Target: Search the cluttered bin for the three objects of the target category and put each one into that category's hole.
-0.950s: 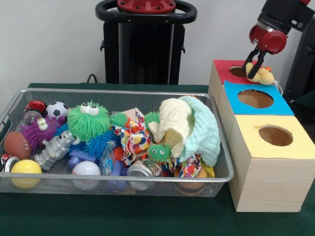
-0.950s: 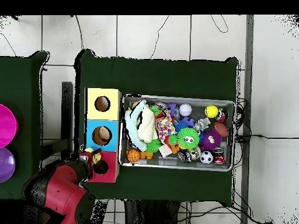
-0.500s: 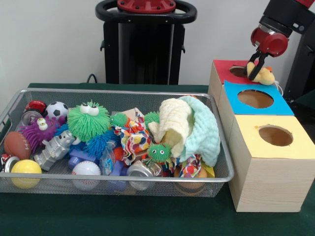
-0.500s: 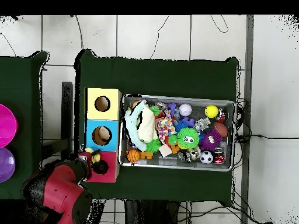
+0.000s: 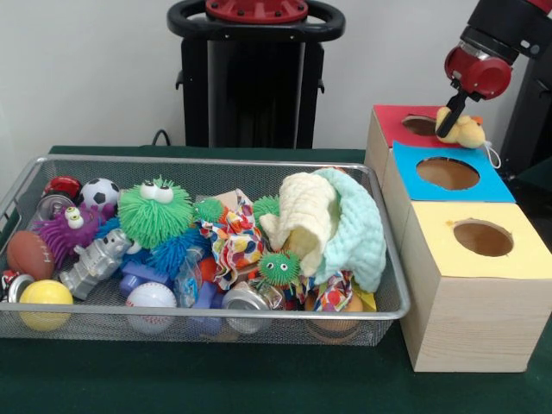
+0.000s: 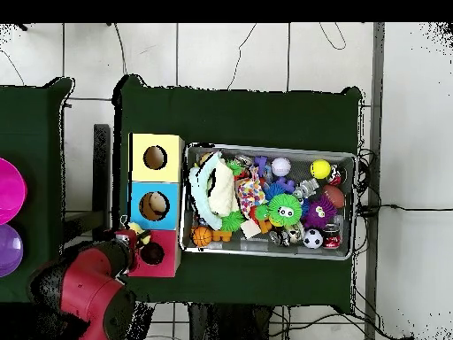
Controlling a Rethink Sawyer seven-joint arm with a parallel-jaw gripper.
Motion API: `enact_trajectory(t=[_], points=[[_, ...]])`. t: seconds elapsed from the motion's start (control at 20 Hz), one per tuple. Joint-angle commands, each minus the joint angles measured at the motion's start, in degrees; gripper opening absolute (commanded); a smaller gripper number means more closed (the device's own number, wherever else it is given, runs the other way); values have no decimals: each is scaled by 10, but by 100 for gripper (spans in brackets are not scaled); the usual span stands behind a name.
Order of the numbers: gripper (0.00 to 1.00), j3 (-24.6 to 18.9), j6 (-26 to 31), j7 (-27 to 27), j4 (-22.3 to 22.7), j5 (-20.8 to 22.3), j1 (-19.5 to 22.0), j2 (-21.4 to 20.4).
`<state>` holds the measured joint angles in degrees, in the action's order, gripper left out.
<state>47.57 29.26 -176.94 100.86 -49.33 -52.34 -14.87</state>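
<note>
Gripper (image 5: 450, 129) jaws clamp a yellow plush toy (image 5: 467, 130) beside the hole (image 5: 420, 125); bin (image 5: 385, 313) remains cluttered.

Gripper (image 5: 452, 121) was closed on a yellow plush toy (image 5: 467, 131), just above the red box top beside the hole (image 5: 420, 125). Blue-topped box (image 5: 448, 173) and yellow-topped box (image 5: 483, 238) sat nearer the camera in the same row. The bin (image 5: 390, 310) at left held a green fuzzy toy (image 5: 154, 212), soccer ball (image 5: 100, 193), yellow ball (image 5: 45, 294), cream cloth (image 5: 308, 217) and more clutter.
</note>
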Motion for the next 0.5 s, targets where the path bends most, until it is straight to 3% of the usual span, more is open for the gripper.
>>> enact_trajectory(t=[0.05,0.25,0.3,0.5], points=[[0,-37,78,-170,-40,6,10,20],[0,-48,70,-154,-28,3,16,9],[0,-69,55,-139,-10,-6,25,-9],[0,-69,35,-114,15,-1,26,-22]])
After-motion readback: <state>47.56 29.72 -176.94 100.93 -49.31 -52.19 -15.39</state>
